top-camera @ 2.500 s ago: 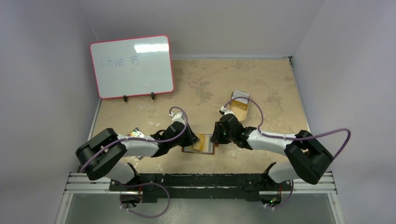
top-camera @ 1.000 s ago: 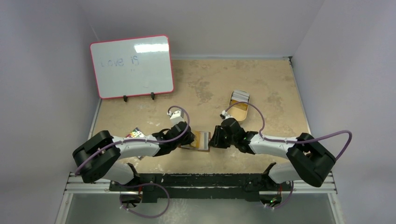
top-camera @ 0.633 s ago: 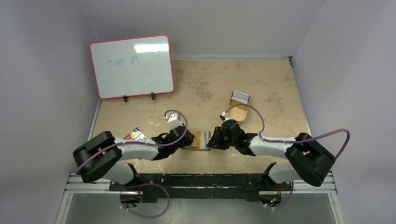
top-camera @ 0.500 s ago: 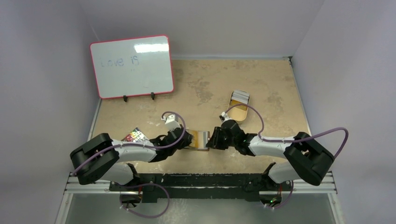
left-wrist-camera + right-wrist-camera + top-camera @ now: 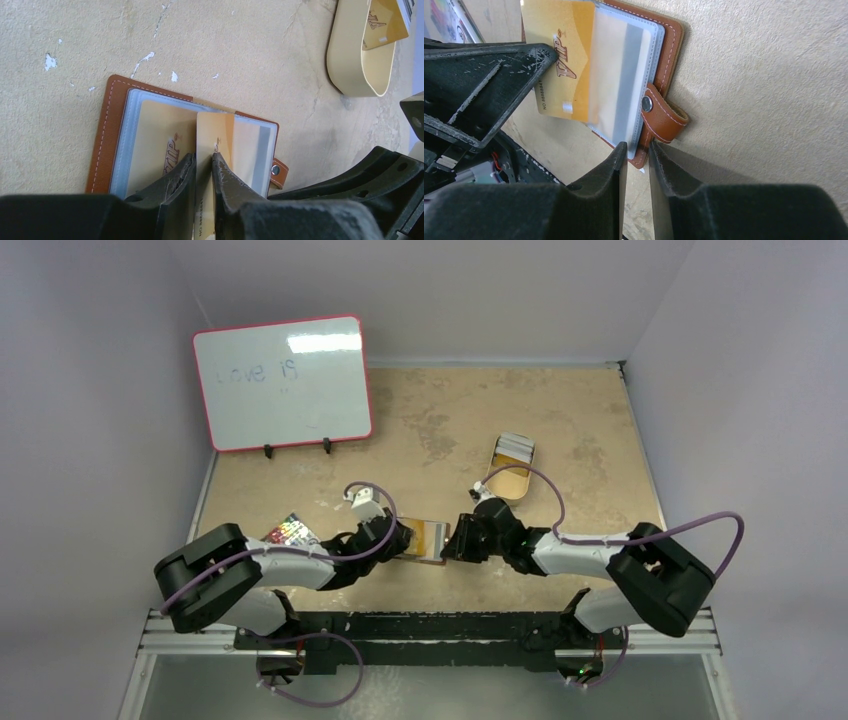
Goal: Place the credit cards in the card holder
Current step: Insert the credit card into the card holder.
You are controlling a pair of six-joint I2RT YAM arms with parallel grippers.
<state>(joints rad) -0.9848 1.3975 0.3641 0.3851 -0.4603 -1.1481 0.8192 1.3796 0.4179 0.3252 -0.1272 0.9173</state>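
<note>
**A:** Where does the card holder lie?

**B:** The card holder (image 5: 102, 150) is spread open and flat on the surface (image 5: 440, 420), near the front edge and between the two arms. Its brown leather cover faces down and its clear sleeves face up.

**A:** And the left jaws?

**B:** The left jaws reach in over its near edge. A gold card (image 5: 215, 130) stands between them, with its far end over the right-hand sleeve, close to the fold. From the right wrist, the leading part of that card shows pale through the clear plastic, and the rest sticks out towards the left jaws.

**A:** Are they clamped on it?

**B:** There is only a slim gap between them, and the card sits in it. I cannot tell whether they pinch it or merely flank it.

**A:** What about the right jaws?

**B:** The right jaws are low at the opposite side of the holder, just beside the snap tab (image 5: 664, 117). They are narrowly apart, with the holder's corner right at their tips. I cannot tell whether that corner is gripped.

**A:** Any other cards?

**B:** A sleeved card (image 5: 160, 135), also gold, fills the left-hand sleeve. Farther back and to the right, well apart from the holder, there is a tan tin (image 5: 352, 60) with a spare card (image 5: 382, 22) lying inside it. A whiteboard (image 5: 282, 382) stands at the back left
</note>
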